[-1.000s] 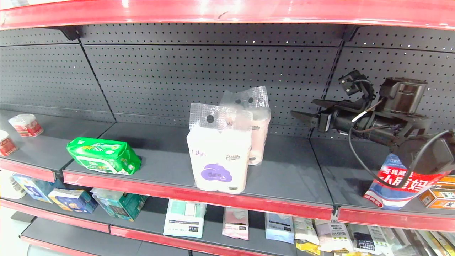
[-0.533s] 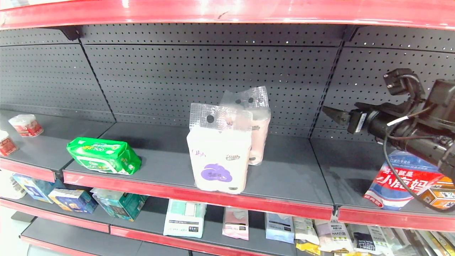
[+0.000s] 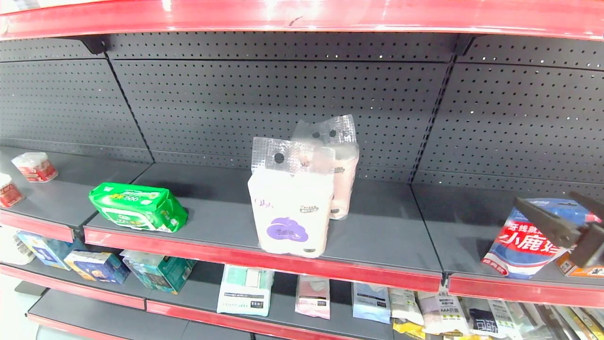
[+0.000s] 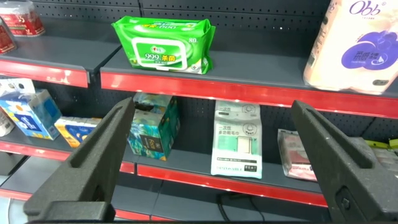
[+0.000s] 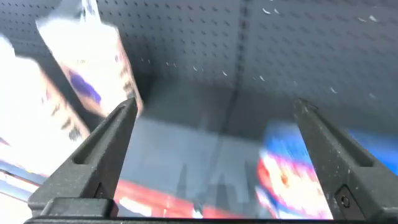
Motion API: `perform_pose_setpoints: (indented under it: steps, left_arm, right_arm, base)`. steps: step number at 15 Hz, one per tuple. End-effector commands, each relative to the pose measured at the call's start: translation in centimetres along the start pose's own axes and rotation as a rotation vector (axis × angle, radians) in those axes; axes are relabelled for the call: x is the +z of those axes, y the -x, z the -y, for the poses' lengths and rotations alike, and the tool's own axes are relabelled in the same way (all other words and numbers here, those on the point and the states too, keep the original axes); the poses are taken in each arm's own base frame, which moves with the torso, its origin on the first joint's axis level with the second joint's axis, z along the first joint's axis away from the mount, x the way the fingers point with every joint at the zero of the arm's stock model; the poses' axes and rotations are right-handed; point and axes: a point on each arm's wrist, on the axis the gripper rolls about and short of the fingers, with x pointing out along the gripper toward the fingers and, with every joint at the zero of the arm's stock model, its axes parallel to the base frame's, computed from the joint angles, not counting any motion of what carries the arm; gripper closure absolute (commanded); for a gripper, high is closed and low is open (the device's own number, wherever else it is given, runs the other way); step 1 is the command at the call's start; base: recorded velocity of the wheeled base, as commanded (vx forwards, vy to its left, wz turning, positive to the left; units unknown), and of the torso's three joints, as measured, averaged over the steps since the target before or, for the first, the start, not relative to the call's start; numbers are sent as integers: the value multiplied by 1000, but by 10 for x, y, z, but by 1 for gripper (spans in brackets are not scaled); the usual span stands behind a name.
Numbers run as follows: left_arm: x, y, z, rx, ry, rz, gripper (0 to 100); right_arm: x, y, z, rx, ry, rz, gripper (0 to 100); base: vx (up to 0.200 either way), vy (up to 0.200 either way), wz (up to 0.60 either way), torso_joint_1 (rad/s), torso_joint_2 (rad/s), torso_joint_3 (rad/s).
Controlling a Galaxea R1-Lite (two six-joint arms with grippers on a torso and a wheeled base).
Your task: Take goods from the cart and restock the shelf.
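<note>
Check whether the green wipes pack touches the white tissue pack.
Apart. The head view shows bare shelf between the green wipes pack and the white tissue pack.

bright overhead light; glare on top shelf (image 3: 302,16), soft shadows.

On the grey metal shelf (image 3: 212,198), the green soft wipes pack (image 3: 137,207) lies at the left of the middle bay, near the front edge. The white plastic-wrapped tissue-roll pack (image 3: 289,212) stands to its right at the front edge, the pink wrapped roll pack (image 3: 344,186) just behind it. The blue-and-red pouch (image 3: 519,241) stands in the right bay, the black right hand (image 3: 547,200) before it. Two red-and-white tubs (image 3: 34,166) sit in the left bay.
</note>
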Motion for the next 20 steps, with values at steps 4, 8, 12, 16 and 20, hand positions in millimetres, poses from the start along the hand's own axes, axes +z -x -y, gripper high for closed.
perform_pose_setpoints:
  steps: [4, 8, 12, 16, 20]
  left_arm:
    - [0, 0, 0, 1, 0, 1, 0]
    - [0, 0, 0, 3, 0, 1, 0]
    - [0, 0, 0, 3, 0, 1, 0]
    - [0, 0, 0, 1, 0, 1, 0]
    - [0, 0, 0, 1, -3, 1, 0]
  right_arm:
    - [-88, 135, -7, -49, 42, 58, 0]
    - [-110, 136, -6, -131, 69, -2, 0]
    - [-115, 134, -5, -146, -1, 1, 0]
    - [-116, 138, -5, -115, 6, 57, 0]
    - [-116, 138, -5, -115, 4, 58, 0]
  base:
    - [0, 0, 0, 0, 0, 0]
    - [0, 0, 0, 0, 0, 0]
    - [0, 0, 0, 0, 0, 0]
    - [0, 0, 0, 0, 0, 0]
    - [0, 0, 0, 0, 0, 0]
